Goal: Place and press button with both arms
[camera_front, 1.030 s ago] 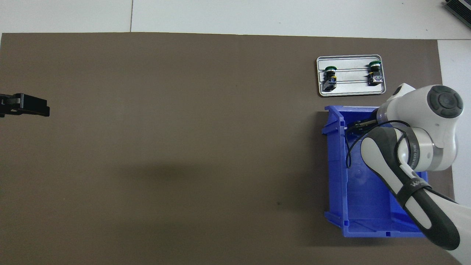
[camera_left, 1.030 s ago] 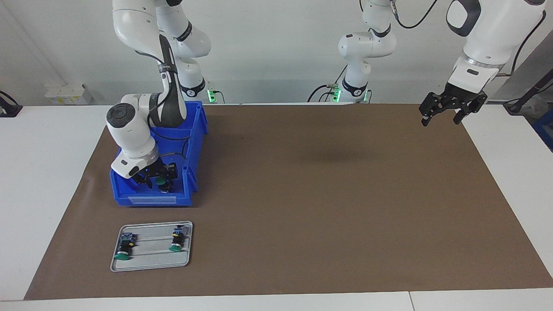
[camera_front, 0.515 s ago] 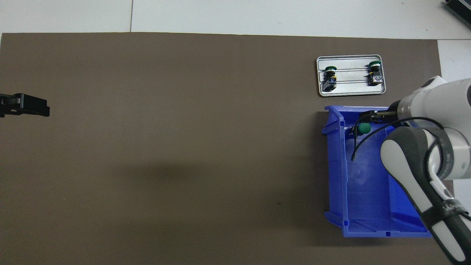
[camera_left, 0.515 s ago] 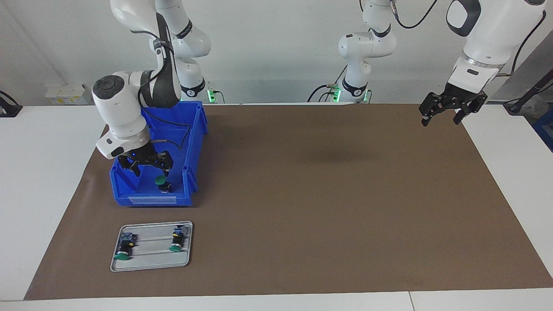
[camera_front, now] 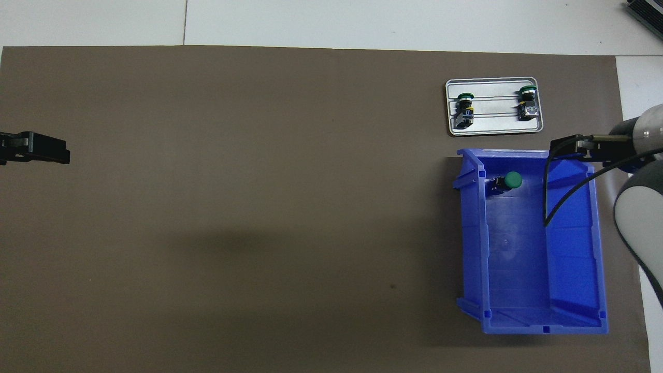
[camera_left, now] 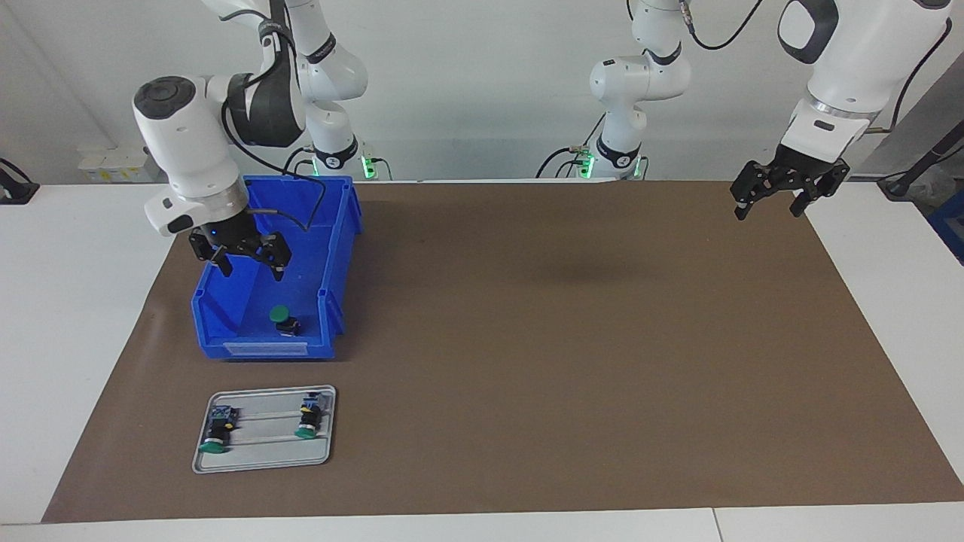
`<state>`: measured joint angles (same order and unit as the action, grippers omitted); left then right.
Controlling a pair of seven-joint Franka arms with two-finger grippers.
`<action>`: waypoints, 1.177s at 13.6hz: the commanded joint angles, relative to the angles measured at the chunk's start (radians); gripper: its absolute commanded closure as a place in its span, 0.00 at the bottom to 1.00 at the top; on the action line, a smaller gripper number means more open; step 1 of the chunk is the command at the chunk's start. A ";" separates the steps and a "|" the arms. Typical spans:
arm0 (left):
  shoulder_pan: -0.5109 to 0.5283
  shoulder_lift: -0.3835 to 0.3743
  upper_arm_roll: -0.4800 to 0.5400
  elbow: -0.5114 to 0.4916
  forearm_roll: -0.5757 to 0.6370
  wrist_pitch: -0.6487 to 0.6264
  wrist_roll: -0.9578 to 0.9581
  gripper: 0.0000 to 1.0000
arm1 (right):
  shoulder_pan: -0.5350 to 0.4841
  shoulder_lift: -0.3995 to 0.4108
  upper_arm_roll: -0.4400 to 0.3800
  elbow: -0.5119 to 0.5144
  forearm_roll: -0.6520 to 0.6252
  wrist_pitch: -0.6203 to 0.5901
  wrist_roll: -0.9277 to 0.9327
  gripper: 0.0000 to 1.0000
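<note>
1. Since the earlier frames the right gripper [camera_left: 241,254] has been raised out of the blue bin [camera_left: 331,248] and is now hung above the bin, toward its outer wall.
2. Its jaws are seen spread apart; nothing is held.
3. The button [camera_left: 282,318] is left lying on the bin floor, green cap up, at the bin's end farthest from the robots, close to the wall on the left arm's side [camera_front: 509,181].
4. The left gripper [camera_left: 785,190] is parked in the air over the mat edge at the left arm's end of the table, jaws wide apart, empty; that arm is waiting.
5. A grey tray [camera_left: 263,461] is placed farther from the robots than the bin; two similar buttons [camera_left: 307,418] are laid on it, well apart from each other.
</note>
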<state>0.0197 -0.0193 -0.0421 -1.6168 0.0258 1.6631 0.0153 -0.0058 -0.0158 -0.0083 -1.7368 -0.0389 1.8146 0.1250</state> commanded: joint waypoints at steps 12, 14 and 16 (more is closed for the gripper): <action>0.003 -0.031 -0.002 -0.034 0.014 0.003 -0.011 0.00 | -0.003 0.020 0.005 0.126 0.021 -0.202 -0.005 0.00; 0.003 -0.031 -0.002 -0.032 0.014 0.003 -0.011 0.00 | 0.001 0.017 0.007 0.125 0.020 -0.230 -0.030 0.00; 0.003 -0.031 -0.002 -0.032 0.014 0.003 -0.011 0.00 | 0.001 0.017 0.008 0.125 0.020 -0.241 -0.042 0.00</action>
<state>0.0197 -0.0193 -0.0422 -1.6168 0.0258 1.6631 0.0153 -0.0013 0.0132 -0.0048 -1.6019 -0.0288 1.5873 0.1104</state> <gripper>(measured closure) 0.000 0.000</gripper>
